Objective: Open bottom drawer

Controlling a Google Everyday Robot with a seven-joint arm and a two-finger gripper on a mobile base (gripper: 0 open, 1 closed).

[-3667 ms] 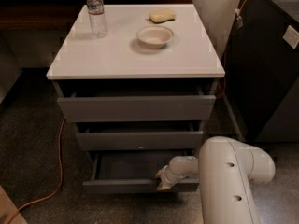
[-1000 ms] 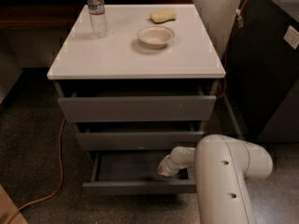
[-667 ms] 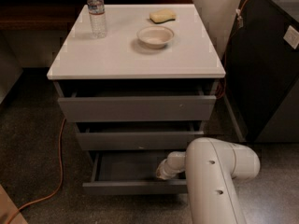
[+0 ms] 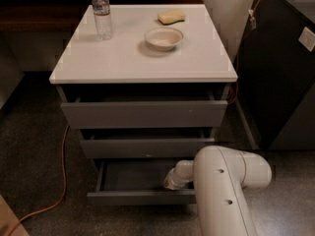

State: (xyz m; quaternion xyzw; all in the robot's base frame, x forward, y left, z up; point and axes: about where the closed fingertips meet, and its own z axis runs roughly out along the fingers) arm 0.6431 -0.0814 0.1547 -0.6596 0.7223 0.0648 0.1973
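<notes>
A small cabinet of three flat, handleless, matte-grey drawers is seen under a smooth white square worktop (image 4: 123,63). The bottom drawer (image 4: 133,177) stands drawn out the furthest of the three, and its plain grey tray is laid open to view. Its slim front panel lies just below the gripper (image 4: 173,181).

The gripper is set at the end of a rounded, glossy white arm (image 4: 221,191) and is lowered into the right-hand part of that tray, close behind the front panel. It appears to rest against the inside of the drawer, though the contact is not clearly seen. Whether the jaws are apart or together cannot be told.

Just above the gripper the middle drawer (image 4: 147,148) is found, slightly open. Above that is the top drawer (image 4: 142,113), the tallest front, also a little open.

Three things are carried on the worktop, all well above the gripper — one clear plastic water bottle (image 4: 101,13) up and to the left, one shallow round cream bowl (image 4: 164,38) almost straight above, and one yellow sponge (image 4: 172,16) beyond the bowl.

Far to the left of the gripper an orange cable (image 4: 63,161) is trailed over the dark speckled floor (image 4: 34,151). To the upper right a tall dark cabinet (image 4: 280,73) is placed.
</notes>
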